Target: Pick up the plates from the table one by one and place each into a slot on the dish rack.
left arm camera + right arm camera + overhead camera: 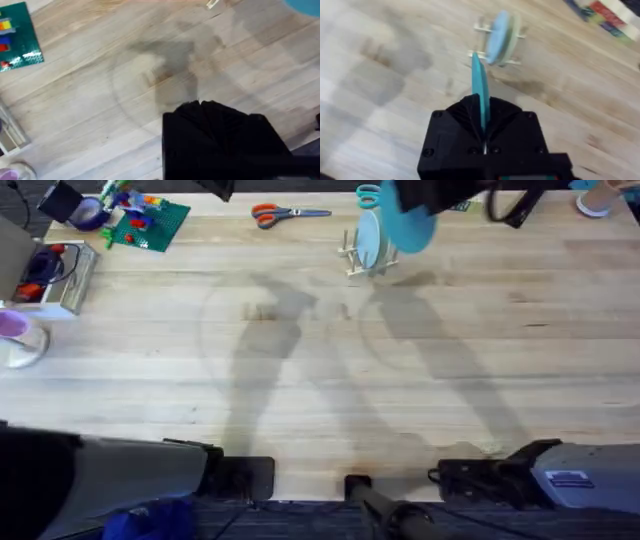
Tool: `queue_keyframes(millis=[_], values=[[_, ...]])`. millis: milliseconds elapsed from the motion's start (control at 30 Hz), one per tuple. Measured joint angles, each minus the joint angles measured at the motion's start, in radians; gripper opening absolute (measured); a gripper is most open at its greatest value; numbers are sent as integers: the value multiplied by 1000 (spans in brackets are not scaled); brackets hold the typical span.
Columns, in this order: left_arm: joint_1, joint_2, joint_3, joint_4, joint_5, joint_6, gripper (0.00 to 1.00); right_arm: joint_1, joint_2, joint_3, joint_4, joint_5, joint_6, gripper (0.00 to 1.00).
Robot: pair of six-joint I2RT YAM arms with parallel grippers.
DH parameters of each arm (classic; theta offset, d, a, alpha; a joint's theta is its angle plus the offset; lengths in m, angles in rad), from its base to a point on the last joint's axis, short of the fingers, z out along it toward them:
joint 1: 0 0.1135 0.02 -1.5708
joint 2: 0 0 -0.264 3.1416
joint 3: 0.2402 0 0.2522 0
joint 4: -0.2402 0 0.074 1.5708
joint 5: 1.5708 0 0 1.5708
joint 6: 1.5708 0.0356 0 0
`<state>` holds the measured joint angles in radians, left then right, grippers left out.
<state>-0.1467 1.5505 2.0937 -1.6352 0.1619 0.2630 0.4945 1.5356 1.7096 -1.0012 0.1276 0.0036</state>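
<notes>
Overhead, the dish rack stands at twelve o'clock on the worktop, pale blue plate slotted. Right fingers clamp the teal plate edge-on above it, matching a slot. Left fingers: closed, idle.

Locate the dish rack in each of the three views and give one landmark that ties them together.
Overhead: the dish rack stands at the table's far edge, right of centre, a pale blue plate upright in it.
Left wrist: only a pale peg tip at the top edge, likely the rack.
Right wrist: the rack sits ahead of the right gripper, which clamps the teal plate.
Shared landmark: the teal plate.
</notes>
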Motion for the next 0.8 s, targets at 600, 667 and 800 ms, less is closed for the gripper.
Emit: queue_keyframes(millis=[600, 667, 800], values=[[-193, -138, 3, -37, -309, -262, 53, -119, -24, 0, -47, 15, -64, 30], [-193, -138, 3, -36, -321, -270, 127, -119, -24, 0, -48, 15, -64, 30], [-193, -138, 3, -36, -333, -279, 712, -119, -24, 0, -48, 15, -64, 30]])
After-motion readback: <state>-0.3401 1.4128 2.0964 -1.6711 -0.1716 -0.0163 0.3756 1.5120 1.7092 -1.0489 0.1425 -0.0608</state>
